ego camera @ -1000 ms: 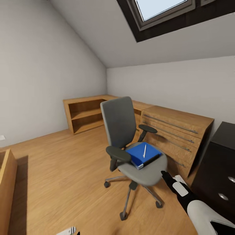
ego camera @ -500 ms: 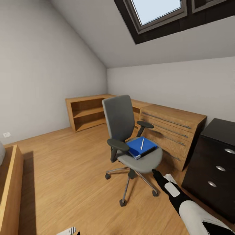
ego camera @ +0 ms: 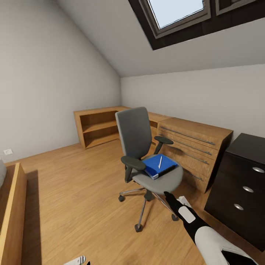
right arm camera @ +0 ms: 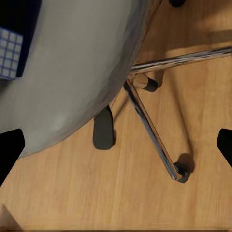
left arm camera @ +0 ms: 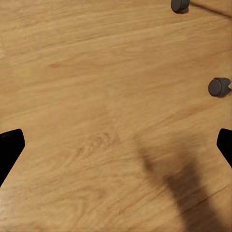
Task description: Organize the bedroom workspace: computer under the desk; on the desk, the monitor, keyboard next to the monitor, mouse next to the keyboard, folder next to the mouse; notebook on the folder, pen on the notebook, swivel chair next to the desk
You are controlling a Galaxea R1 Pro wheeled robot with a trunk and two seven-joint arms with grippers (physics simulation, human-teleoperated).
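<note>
The grey swivel chair (ego camera: 135,141) stands mid-room on the wooden floor. A blue folder (ego camera: 163,168) lies on its seat with a pale pen (ego camera: 160,162) on top. The notebook cannot be told apart from the stack. My right gripper (ego camera: 175,198) hovers low, just in front of the seat's edge, and is open. In the right wrist view this gripper (right arm camera: 116,147) looks down on the seat's rim (right arm camera: 72,82) and the chrome base (right arm camera: 152,130), with nothing between its fingers. My left gripper (left arm camera: 116,147) is open over bare floor near two chair casters (left arm camera: 218,87).
The desk's black drawer unit (ego camera: 241,184) stands at the right. Light wooden cabinets (ego camera: 195,145) and an open shelf (ego camera: 97,129) line the far wall behind the chair. A wooden frame (ego camera: 11,209) runs along the left edge. A skylight (ego camera: 176,11) sits in the sloped ceiling.
The camera pulled back, so the chair looks smaller and more of the drawer unit shows. My right gripper has drifted left in view, still in front of the seat.
</note>
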